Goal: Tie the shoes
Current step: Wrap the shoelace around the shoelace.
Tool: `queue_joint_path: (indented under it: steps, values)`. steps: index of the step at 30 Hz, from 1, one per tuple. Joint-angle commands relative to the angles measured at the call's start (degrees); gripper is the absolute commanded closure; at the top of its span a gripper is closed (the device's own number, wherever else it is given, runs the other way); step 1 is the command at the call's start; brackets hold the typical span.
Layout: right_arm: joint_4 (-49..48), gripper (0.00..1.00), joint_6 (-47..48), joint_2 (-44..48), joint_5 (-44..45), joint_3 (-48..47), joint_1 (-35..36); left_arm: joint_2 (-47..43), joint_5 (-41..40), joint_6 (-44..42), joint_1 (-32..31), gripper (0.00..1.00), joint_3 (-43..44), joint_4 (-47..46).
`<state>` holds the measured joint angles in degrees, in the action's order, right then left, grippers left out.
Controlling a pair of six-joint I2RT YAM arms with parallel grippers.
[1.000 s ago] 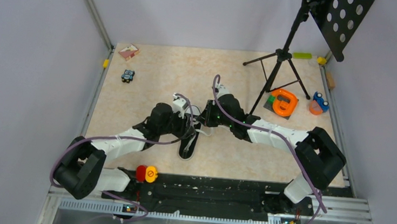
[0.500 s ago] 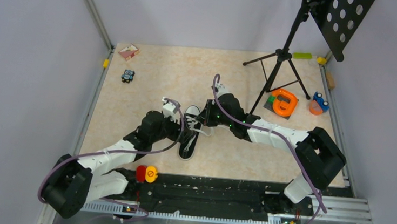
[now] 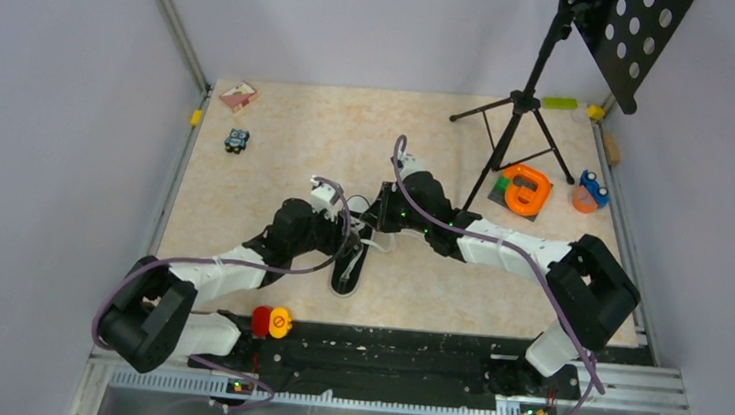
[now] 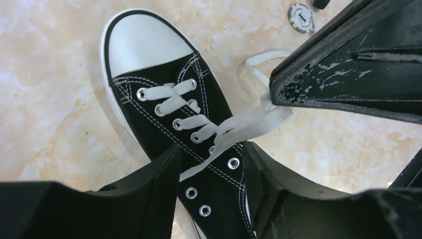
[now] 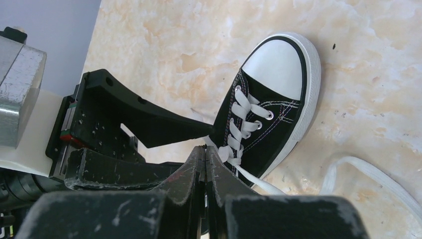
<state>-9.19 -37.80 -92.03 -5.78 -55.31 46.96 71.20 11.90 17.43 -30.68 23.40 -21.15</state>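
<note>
At mid-table (image 3: 280,130): the black sneaker (image 4: 164,114) is found flat on its sole, toe cap pointed away from the arm bases, with both grippers met over its tongue
Right gripper (image 5: 205,149): its jaws are seen pressed together; a strand of white lace (image 4: 249,122) is drawn taut from the middle eyelets up to its tip, so it is judged to be pinched there
Left gripper (image 4: 211,159): its jaws are parted, set astride the tongue and the taut strand; nothing is clasped between them
Other lace end (image 5: 368,172): it is left slack on the table, just beside the shoe's side nearest the right arm
Done so far: one strand has been lifted and tensioned; the lower eyelets are threaded
Left to do: no crossing, knot or bow is seen; the top eyelets stand empty; the second end is not yet picked up; the task is judged to be at an early stage
Changed since the earlier frames: half a second ago the left arm was drawn back to its own side and the toe cap was bared from above; now it is brought over the shoe again, much as a second ago; the right arm and the sneaker are unmoved
</note>
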Motion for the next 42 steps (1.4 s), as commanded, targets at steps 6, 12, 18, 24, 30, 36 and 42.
queue_joint_path:
  steps: [6,12,18,24,30,36,42]
  values:
    - [-1.8,1.0,-0.6,-0.4,-0.6,-3.3,0.0,1.3,4.3,-2.1,0.3,0.55,2.3,-6.2]
    - [-2.2,1.0,-0.8,-0.6,-0.6,-3.2,0.0,2.8,4.6,-1.8,0.3,0.58,2.3,-7.9]
    - [-2.3,1.0,-1.0,-1.2,-1.1,-3.8,0.0,5.2,4.2,-3.1,0.4,0.58,3.9,-7.8]
    - [-1.7,1.0,-0.9,-1.2,-1.2,-4.2,0.0,5.1,4.4,-2.9,0.4,0.69,4.1,-8.1]
    - [-2.1,1.0,-0.8,-1.0,-1.2,-3.6,0.0,4.9,4.6,-2.7,0.4,0.68,3.6,-8.8]
    - [-2.0,1.0,-1.1,-0.7,-1.3,-3.6,0.0,5.0,3.4,-3.2,0.4,0.81,3.3,-9.0]
    - [-1.7,1.0,-0.9,-1.0,-1.4,-4.0,0.0,5.1,3.3,-3.0,0.4,1.0,3.3,-9.0]
